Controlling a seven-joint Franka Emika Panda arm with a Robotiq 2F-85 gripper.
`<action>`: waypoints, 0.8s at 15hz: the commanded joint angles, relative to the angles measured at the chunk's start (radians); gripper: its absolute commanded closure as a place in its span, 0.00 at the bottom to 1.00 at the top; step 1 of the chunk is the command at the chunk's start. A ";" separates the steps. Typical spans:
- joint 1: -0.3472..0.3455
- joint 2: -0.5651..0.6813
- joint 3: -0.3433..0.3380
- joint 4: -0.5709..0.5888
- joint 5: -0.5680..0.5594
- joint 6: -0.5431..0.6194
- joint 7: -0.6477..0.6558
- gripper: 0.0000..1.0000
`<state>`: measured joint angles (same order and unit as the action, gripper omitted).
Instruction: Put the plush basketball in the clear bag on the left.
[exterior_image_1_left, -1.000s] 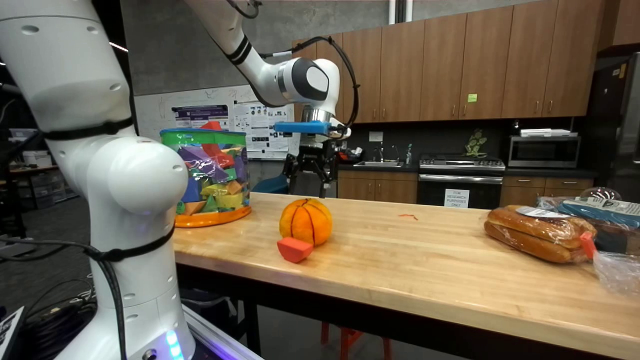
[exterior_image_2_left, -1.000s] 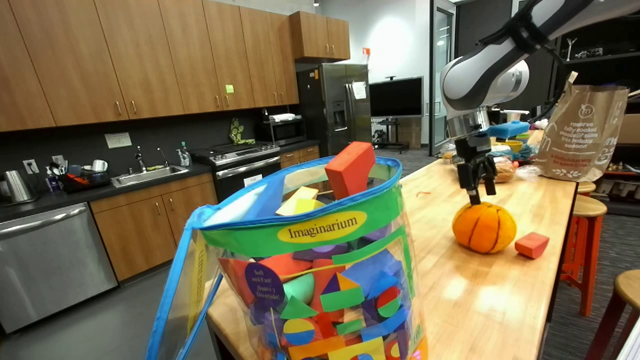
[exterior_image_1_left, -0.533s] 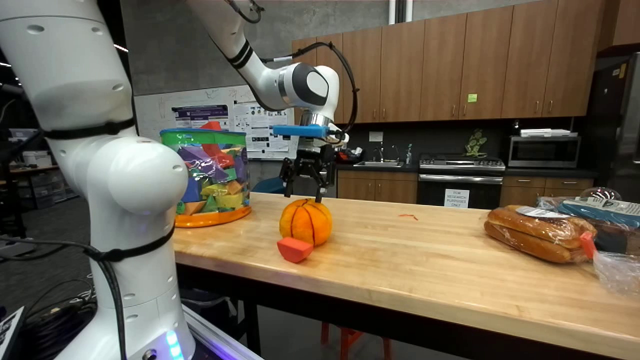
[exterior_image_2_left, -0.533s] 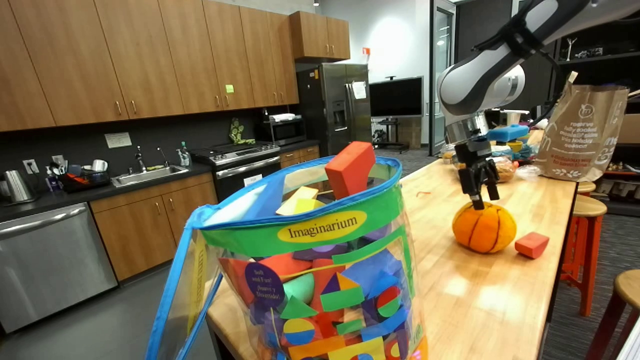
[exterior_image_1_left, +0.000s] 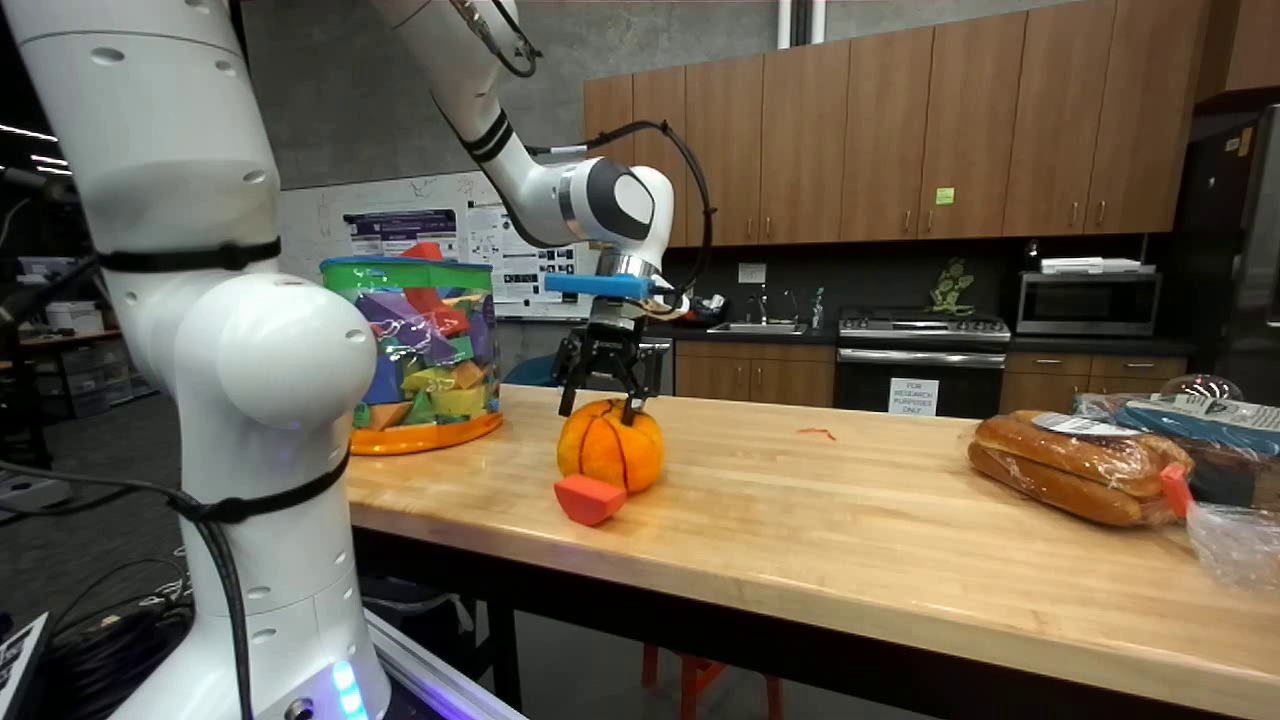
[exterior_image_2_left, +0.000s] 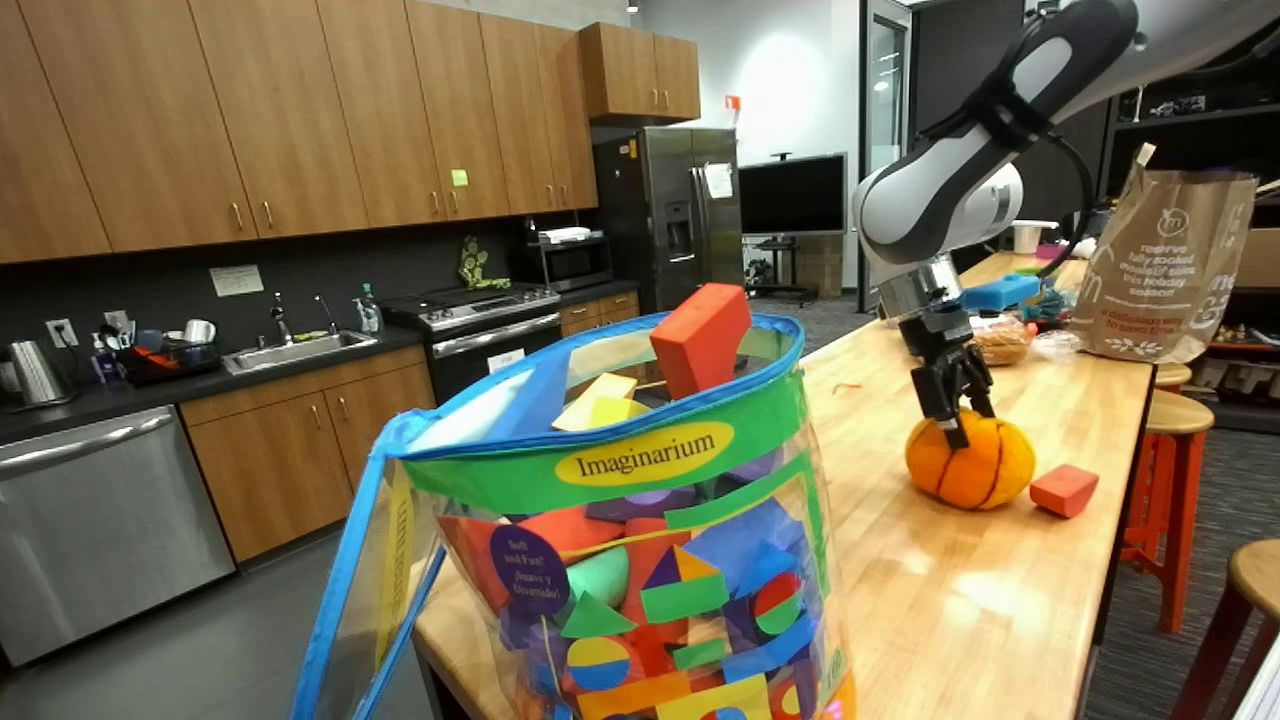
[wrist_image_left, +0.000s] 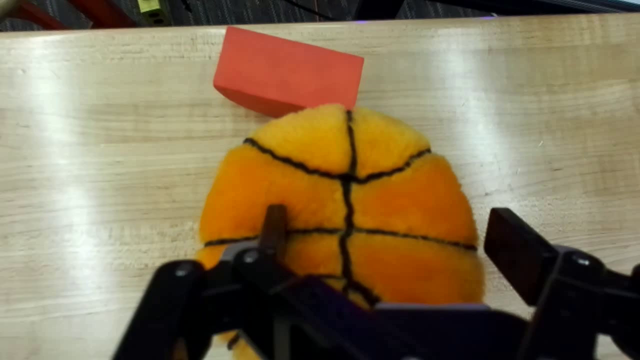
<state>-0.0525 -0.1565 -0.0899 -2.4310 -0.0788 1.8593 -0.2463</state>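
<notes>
The plush basketball (exterior_image_1_left: 612, 455), orange with dark seams, rests on the table in both exterior views (exterior_image_2_left: 972, 470) and fills the middle of the wrist view (wrist_image_left: 400, 205). The clear bag (exterior_image_2_left: 500, 482), with a green band and blue rim, stands upright and open-topped, full of colourful blocks; it is at the left in an exterior view (exterior_image_1_left: 372, 274). My gripper (exterior_image_1_left: 598, 411) is open and points down at the ball's top. In the wrist view (wrist_image_left: 390, 214) one finger overlaps the ball's upper surface, seemingly touching it; the other is beyond its right edge. The ball's near lower part is hidden.
A red block (wrist_image_left: 290, 70) lies right beside the ball, near the table edge. A red block (exterior_image_2_left: 702, 340) sticks up out of the bag's opening. Wrapped bread (exterior_image_1_left: 1075, 465) lies further along the table (exterior_image_1_left: 800, 520). A brown paper bag (exterior_image_2_left: 1165, 265) stands at the far end.
My gripper has moved down from above the ball onto its top and tilted slightly. The ball has shifted very slightly. The fingers stay open.
</notes>
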 joint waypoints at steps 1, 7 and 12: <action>0.004 0.044 0.012 0.018 -0.010 -0.006 0.004 0.00; -0.001 0.107 0.020 0.047 -0.040 -0.003 0.049 0.17; -0.005 0.153 0.018 0.091 -0.084 -0.003 0.101 0.54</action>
<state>-0.0528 -0.0508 -0.0766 -2.3787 -0.1360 1.8594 -0.1843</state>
